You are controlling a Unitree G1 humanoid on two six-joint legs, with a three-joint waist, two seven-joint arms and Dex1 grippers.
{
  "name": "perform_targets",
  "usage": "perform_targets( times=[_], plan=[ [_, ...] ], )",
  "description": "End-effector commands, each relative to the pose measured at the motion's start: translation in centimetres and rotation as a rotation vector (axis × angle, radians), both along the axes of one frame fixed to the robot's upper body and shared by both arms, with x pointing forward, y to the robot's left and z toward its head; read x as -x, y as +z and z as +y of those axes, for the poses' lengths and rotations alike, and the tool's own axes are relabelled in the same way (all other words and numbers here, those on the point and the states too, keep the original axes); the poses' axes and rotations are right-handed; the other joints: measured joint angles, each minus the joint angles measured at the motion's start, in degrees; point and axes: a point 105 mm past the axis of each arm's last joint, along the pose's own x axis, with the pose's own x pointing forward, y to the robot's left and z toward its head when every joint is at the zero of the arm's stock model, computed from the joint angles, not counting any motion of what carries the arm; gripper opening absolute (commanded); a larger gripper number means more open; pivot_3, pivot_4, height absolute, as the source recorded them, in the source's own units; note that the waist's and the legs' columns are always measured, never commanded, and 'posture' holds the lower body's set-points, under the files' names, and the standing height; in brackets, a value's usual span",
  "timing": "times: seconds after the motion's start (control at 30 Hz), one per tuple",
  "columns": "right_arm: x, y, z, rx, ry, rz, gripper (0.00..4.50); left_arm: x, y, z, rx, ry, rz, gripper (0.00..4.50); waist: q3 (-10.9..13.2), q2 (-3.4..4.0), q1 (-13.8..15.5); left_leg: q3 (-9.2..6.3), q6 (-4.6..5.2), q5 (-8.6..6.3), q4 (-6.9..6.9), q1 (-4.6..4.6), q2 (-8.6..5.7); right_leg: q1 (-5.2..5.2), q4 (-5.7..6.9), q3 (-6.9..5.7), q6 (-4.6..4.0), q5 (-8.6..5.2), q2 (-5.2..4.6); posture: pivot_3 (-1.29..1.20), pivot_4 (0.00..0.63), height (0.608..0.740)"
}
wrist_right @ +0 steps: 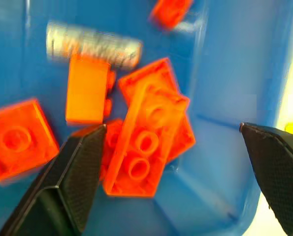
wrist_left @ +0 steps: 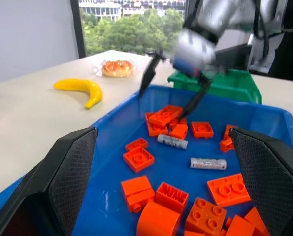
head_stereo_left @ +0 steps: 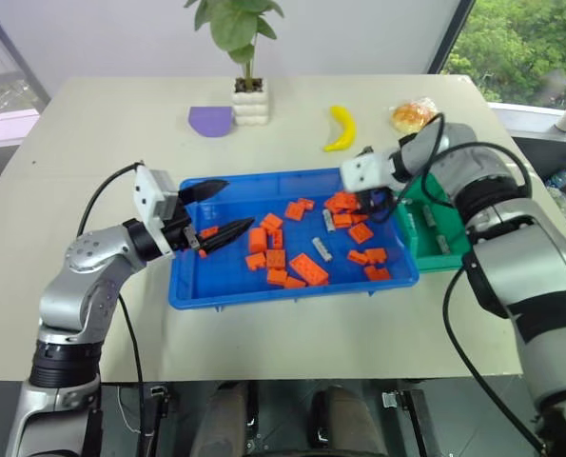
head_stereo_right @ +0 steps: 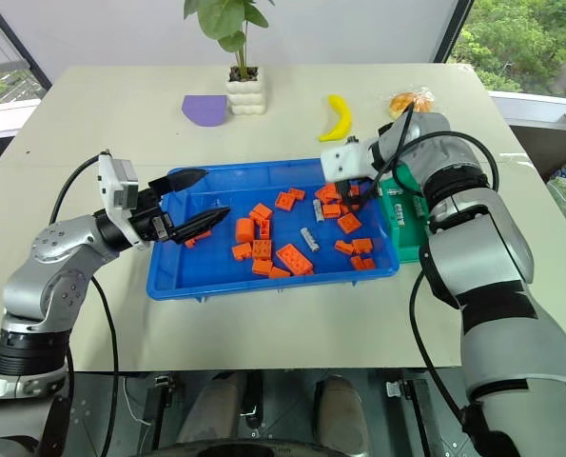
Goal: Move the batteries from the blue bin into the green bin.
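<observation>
Several batteries [head_stereo_left: 435,227] already lie in the green bin [head_stereo_left: 454,257], just beside the right gripper [head_stereo_left: 378,202] on its outer side. Two more batteries [head_stereo_left: 324,236] remain in the blue bin [head_stereo_left: 206,290] among orange bricks [head_stereo_left: 307,269], near and just below that gripper. Right gripper hangs over the blue bin's far corner, fingers spread wide, holding nothing. Left gripper [head_stereo_left: 218,209] hovers at the opposite end, fingers apart, empty. More than half done, by my reckoning.

- Blue bin [head_stereo_left: 192,290]: large, shallow, mid-desk.
- Green bin [head_stereo_left: 454,259]: small, touching its 3 o'clock side.
- Batteries [head_stereo_left: 322,249]: two flat among bricks; several in green.
</observation>
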Motion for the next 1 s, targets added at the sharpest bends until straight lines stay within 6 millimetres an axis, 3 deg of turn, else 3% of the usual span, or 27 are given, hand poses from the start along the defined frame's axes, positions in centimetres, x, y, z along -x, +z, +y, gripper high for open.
perform_targets(
  times=[0.03, 0.17, 0.33, 0.63, 0.73, 1.0],
  plan=[
    [1.1, 4.6, 1.1, -0.295, -0.006, 0.131, 4.48, 0.5, 2.3, 0.6, 0.031, -0.012, -0.066, 4.5, 0.0, 0.0, 0.07, -0.01, 0.0, 0.0, -0.01, 0.0, 0.01, 0.0, 0.01, 0.0, 0.0, 0.0, 0.01, 0.0, 0.15, 0.739],
    [1.8, 5.2, 0.1, -0.425, -0.102, 0.219, 4.48, 0.5, 2.2, 0.7, 0.003, -0.027, -0.065, 4.5, -0.01, -0.01, 0.67, -0.02, 0.0, 0.0, 0.02, 0.0, -0.05, 0.02, 0.0, 0.0, 0.0, 0.0, -0.05, 0.0, 0.15, 0.739],
    [5.1, 4.9, 1.1, -0.531, -0.183, 0.291, 4.48, 0.3, 2.3, 0.5, -0.006, -0.045, -0.066, 4.5, -0.01, -0.02, 0.65, -0.08, 0.01, -0.01, 0.01, -0.02, -0.08, 0.01, 0.02, -0.01, 0.0, 0.0, -0.08, 0.0, 0.15, 0.739],
    [10.2, -0.1, 2.7, -0.575, -0.348, 0.37, 4.48, 0.2, 1.5, -0.3, -0.035, -0.084, -0.05, 4.5, -0.02, -0.02, 0.53, -0.03, 0.0, -0.01, -0.02, -0.02, -0.07, -0.04, 0.05, 0.0, 0.0, 0.0, -0.06, 0.0, 0.15, 0.739],
    [10.7, -1.5, 3.1, -0.576, -0.387, 0.387, 4.48, 0.4, 0.4, -0.6, -0.102, -0.116, -0.03, 4.5, -0.02, -0.02, 0.6, -0.03, 0.0, -0.01, -0.03, -0.02, -0.08, -0.04, 0.05, 0.0, 0.0, 0.0, -0.05, 0.0, 0.15, 0.739],
    [10.2, -4.4, 3.7, -0.548, -0.456, 0.37, 4.48, 0.2, 0.5, -0.7, -0.131, -0.147, -0.026, 4.5, -0.02, -0.02, 0.52, -0.02, 0.01, -0.01, -0.04, -0.02, -0.08, -0.06, 0.04, 0.01, 0.0, 0.0, -0.03, 0.0, 0.15, 0.739]
  ],
)
